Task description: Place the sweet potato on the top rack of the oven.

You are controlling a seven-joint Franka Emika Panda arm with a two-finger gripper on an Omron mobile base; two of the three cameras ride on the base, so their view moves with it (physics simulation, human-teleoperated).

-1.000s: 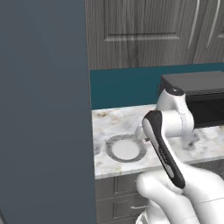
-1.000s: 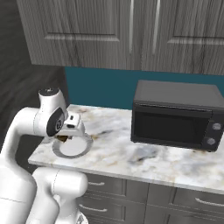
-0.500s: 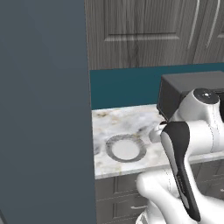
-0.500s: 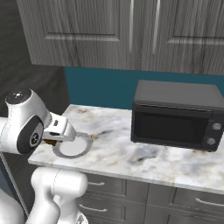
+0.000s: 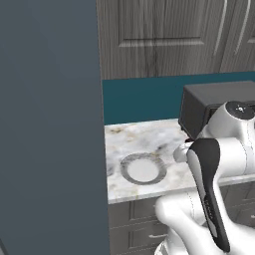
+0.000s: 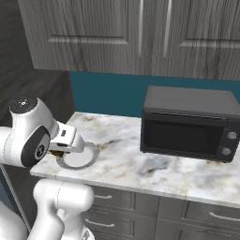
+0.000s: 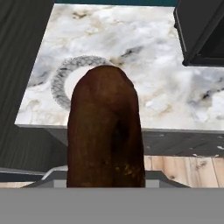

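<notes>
The sweet potato (image 7: 105, 131), a dark brown-orange tuber, stands up large in the hand view and hides the fingertips that hold it. In the right base view my gripper (image 6: 58, 152) hangs well above counter height, in front of the counter's left part, shut on the sweet potato (image 6: 56, 153), short of the round grey-rimmed plate (image 6: 77, 157). The plate (image 5: 143, 168) is bare. The oven's top rack is out of view.
A black toaster oven stands on the marble counter (image 6: 140, 164) to the right. A tall dark panel (image 5: 50, 124) closes off the left side. Grey wall cabinets (image 6: 140, 33) hang above, and drawers (image 6: 122, 201) run below the counter.
The hand has drawn back from over the plate toward the counter's front left, carrying the sweet potato. The elbow has swung right and lower in the left base view.
</notes>
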